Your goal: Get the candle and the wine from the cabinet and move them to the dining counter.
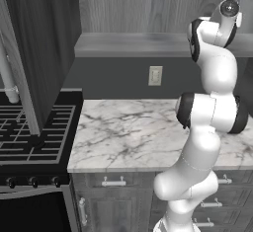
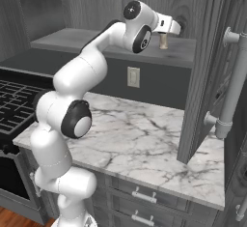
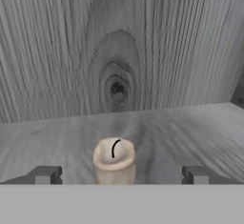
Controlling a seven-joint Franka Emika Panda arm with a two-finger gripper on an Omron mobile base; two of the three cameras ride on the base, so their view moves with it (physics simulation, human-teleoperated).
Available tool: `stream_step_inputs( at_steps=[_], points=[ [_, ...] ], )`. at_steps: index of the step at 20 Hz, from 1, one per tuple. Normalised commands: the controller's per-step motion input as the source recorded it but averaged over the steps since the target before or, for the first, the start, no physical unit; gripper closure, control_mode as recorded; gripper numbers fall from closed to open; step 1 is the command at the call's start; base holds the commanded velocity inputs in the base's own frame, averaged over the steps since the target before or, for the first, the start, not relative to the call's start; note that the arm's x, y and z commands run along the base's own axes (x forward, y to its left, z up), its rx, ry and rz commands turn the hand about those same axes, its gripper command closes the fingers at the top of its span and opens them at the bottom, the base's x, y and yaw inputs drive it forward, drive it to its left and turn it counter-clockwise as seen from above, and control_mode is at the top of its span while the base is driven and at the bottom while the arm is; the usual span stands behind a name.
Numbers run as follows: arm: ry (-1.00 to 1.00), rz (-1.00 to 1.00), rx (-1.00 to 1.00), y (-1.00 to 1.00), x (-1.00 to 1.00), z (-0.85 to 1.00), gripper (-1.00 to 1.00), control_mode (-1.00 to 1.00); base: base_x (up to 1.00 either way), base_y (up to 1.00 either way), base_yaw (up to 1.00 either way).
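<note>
The cabinet (image 2: 120, 8), dark grey wood grain, stands open above the marble worktop (image 1: 148, 132), its door (image 2: 200, 71) swung out at the right of the right base view with a long pale tubular handle (image 2: 231, 86). A black stove (image 1: 29, 132) sits just beside the worktop, and a pale wall outlet (image 1: 155, 75) is on the dark backsplash below the cabinet shelf (image 2: 87, 40). The white arm (image 2: 72, 110) reaches up from the base into the cabinet. Its gripper (image 3: 119, 175) has the jaws spread wide, one fingertip (image 3: 45, 175) on each side of the candle (image 3: 114, 160) and not touching it. The candle, a short beige cylinder with a dark curved wick, stands upright on the shelf well clear of the cabinet's back wall.
</note>
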Motion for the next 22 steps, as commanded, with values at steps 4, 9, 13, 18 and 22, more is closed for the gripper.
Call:
stream_step_inputs(
  at_steps=[4,9,13,18,22],
  points=[
    [0.0,0.0,0.0,0.0,0.11,-0.03,-1.0,-1.0,0.0,0.0,0.0],
    [0.0,0.0,0.0,0.0,0.06,-0.02,-1.0,-1.0,0.0,0.0,0.0],
    [0.0,0.0,0.0,0.0,0.05,-0.03,-1.0,-1.0,0.0,0.0,0.0],
    [0.0,0.0,0.0,-0.02,0.05,-0.05,-1.0,-1.0,0.0,0.0,0.0],
    [0.0,0.0,0.0,-0.02,0.09,-0.08,-1.0,-1.0,0.0,0.0,0.0]
  ],
)
